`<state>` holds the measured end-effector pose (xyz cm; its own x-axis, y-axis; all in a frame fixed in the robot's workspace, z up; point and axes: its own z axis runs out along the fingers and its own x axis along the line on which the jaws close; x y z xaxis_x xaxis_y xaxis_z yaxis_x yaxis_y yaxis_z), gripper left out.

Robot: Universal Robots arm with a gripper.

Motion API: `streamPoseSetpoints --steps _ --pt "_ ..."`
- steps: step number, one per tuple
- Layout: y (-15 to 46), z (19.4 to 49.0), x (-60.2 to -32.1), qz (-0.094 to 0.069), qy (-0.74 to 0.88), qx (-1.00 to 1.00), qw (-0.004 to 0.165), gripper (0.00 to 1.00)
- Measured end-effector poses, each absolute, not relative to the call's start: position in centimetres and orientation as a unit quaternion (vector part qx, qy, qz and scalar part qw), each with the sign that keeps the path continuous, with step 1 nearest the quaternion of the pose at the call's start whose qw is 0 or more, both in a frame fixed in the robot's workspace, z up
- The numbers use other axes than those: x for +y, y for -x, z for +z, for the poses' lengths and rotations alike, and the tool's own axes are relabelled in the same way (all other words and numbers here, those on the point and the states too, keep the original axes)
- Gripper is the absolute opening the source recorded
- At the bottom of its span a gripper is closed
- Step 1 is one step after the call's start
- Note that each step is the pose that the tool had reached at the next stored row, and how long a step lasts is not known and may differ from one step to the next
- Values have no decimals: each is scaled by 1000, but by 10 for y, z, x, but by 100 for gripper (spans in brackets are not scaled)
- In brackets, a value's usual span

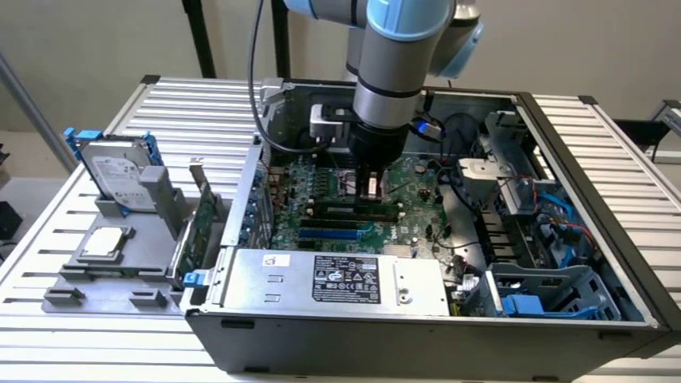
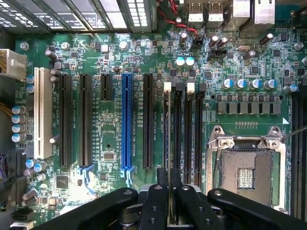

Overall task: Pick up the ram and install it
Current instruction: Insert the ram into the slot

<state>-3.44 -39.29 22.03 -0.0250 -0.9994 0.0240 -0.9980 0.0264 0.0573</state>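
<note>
My gripper [image 1: 371,190] reaches straight down into the open computer case [image 1: 575,319], over the memory slots [image 1: 346,215] of the motherboard [image 2: 110,143]. The black fingers [image 2: 154,206] are shut on the ram [image 2: 167,143], a thin stick that the wrist view shows edge-on. The stick runs away from the fingers and lies in line with the outermost of the black memory slots [image 2: 178,134], the one with a white latch [image 2: 167,86] at its far end. I cannot tell whether the ram touches the slot or hangs just above it.
The bare CPU socket [image 2: 247,167] lies right beside the memory slots; a blue slot [image 2: 126,120] and black expansion slots lie on the other side. The power supply [image 1: 340,279] fills the case's front. On the exterior view's left, a grey holder carries a hard drive [image 1: 117,171], a processor [image 1: 107,242] and an expansion card [image 1: 197,231].
</note>
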Motion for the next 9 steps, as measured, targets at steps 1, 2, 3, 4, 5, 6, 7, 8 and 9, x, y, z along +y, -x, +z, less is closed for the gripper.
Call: streamPoseSetpoints --steps 1,2,3,4,5,6,7,8,9 --pt "34 220 -393 -12 -697 -716 29 13" --pt "35 220 -393 -12 -697 -716 29 13" --pt "35 220 -393 -12 -697 -716 28 13" --pt "35 220 -393 -13 -697 -716 28 13" --pt "35 219 -393 -13 -697 -716 28 13" --pt "35 219 -393 -13 -697 -716 28 15" --pt "35 219 -393 -13 -697 -716 27 15" --pt "35 219 -393 -13 -697 -716 27 15" --pt "35 219 -393 -14 -697 -716 27 21"
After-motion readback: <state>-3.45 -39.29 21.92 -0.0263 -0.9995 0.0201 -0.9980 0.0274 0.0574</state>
